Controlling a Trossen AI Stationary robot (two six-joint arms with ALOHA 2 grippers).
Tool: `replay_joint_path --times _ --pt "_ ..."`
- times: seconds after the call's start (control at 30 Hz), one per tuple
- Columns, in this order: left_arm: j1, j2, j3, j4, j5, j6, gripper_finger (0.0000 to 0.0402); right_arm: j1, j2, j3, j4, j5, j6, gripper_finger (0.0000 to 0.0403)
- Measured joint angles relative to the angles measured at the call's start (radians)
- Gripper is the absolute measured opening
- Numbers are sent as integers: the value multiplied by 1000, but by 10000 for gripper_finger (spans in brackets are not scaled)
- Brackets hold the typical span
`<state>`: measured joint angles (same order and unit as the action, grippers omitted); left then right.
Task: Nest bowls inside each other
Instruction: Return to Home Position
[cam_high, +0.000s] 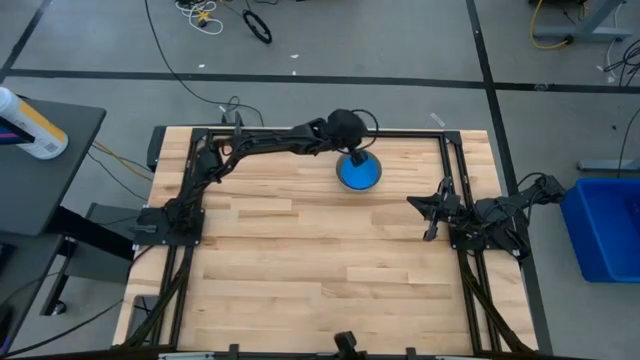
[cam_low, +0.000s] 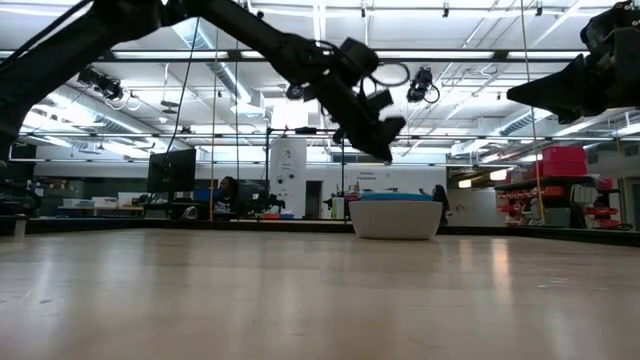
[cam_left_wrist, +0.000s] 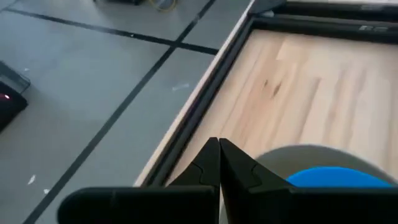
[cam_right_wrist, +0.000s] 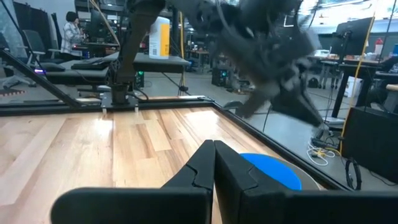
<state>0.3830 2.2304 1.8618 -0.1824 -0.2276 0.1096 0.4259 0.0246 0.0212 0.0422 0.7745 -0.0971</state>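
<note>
A grey bowl (cam_high: 359, 173) stands on its base at the table's far middle, with a blue bowl (cam_high: 359, 174) nested inside it. In the low view only the blue rim (cam_low: 396, 197) shows above the pale outer wall (cam_low: 397, 218). My left gripper (cam_low: 387, 152) is shut and hangs a little above the bowls' far-left side, slanting down and clear of them; its wrist view shows the shut fingers (cam_left_wrist: 219, 149) beside the grey rim (cam_left_wrist: 292, 152). My right gripper (cam_high: 432, 207) waits shut at the table's right edge, pointing level toward the bowls (cam_right_wrist: 268, 169).
A black frame rail (cam_high: 300, 133) runs along the table's far edge just behind the bowls. Bare wood (cam_high: 320, 260) stretches over the middle and near side. Off the table, a blue bin (cam_high: 605, 225) stands to the right and a bottle (cam_high: 30, 125) stands on a stand to the left.
</note>
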Motion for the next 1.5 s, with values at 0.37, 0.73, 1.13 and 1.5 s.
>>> replay_joint_path --times 0.37,0.73,1.13,1.5 --pt "-112 -90 -1 -47 -36 131 0 0 0 0 0 0 0 10" --pt "-208 -467 -225 -35 223 179 0 0 0 0 0 1 0 10" --pt "-322 -1384 -1154 200 230 -76 0 0 0 0 0 0 0 10" --pt "-515 -1990 -1715 388 169 -185 0 0 0 0 0 1 0 10"
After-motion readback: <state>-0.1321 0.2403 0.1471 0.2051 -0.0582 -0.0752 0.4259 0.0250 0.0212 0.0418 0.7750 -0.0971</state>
